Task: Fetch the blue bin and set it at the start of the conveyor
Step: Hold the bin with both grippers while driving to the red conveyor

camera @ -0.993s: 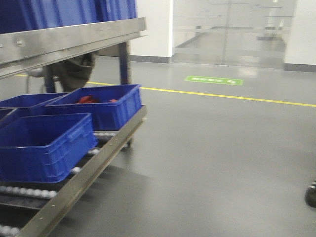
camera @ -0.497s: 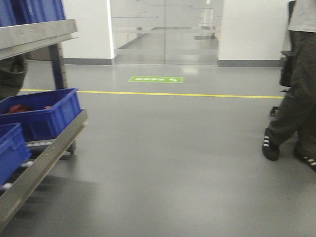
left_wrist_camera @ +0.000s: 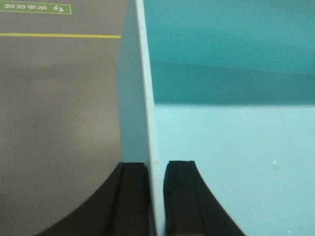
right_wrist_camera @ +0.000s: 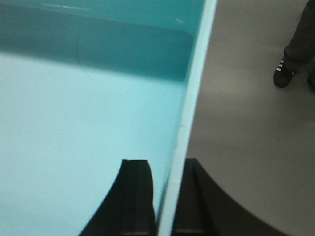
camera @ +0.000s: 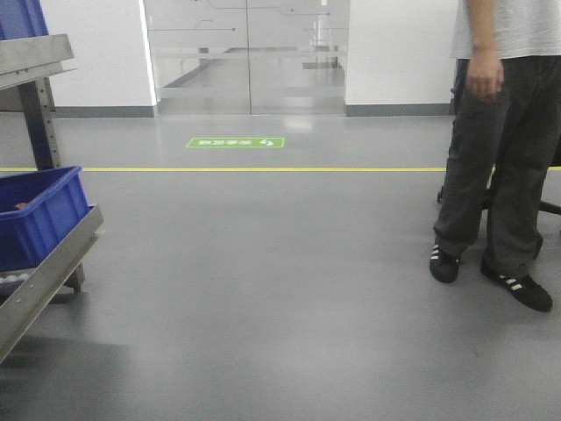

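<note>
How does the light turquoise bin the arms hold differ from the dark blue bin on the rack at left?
Colour: the blue bin is pale turquoise; the dark blue bin is deep royal blue.
Support: the blue bin's side walls are clamped by the left gripper and the right gripper; the dark blue bin sits on the rack.
Both are open-topped plastic tubs.

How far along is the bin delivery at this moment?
Done: the light turquoise plastic tub looks fetched, its side walls clamped by the left gripper and the right gripper. In hand: the carry, facing open grey floor. Left: setting it down; no conveyor belt shows in any view.
</note>
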Controlling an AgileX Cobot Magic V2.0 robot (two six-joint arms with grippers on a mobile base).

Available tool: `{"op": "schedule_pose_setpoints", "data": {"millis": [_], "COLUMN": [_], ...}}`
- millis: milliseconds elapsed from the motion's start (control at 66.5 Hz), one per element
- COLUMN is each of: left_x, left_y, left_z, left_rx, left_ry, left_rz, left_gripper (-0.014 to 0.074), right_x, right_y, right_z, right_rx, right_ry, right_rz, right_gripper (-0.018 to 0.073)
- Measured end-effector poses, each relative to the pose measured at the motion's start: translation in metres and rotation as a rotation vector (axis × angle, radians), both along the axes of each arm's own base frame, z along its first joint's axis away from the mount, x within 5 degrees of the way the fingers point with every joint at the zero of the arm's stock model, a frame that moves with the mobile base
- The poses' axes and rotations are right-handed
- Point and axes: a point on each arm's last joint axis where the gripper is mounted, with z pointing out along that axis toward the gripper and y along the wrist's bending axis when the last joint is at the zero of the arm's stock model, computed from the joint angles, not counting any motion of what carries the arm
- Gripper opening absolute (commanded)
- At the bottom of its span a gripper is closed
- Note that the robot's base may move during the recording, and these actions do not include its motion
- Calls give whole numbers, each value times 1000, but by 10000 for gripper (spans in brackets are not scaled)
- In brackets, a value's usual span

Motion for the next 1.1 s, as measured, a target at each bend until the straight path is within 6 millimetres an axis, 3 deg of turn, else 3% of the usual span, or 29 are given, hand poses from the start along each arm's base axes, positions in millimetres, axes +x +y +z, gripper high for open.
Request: {"op": "schedule_pose_setpoints", "data": {"millis": [1098], "left_x": [0], "left_y": [0], "left_z": [1], "left_rx": [4], "left_ry": [-9], "left_rz": [3], "left_gripper": [-111], "right_x": [1], "right_y": [1], "right_z": [0], "right_rx": [7], "right_ry": [2], "right_rz": [3], "right_gripper": [-153]}}
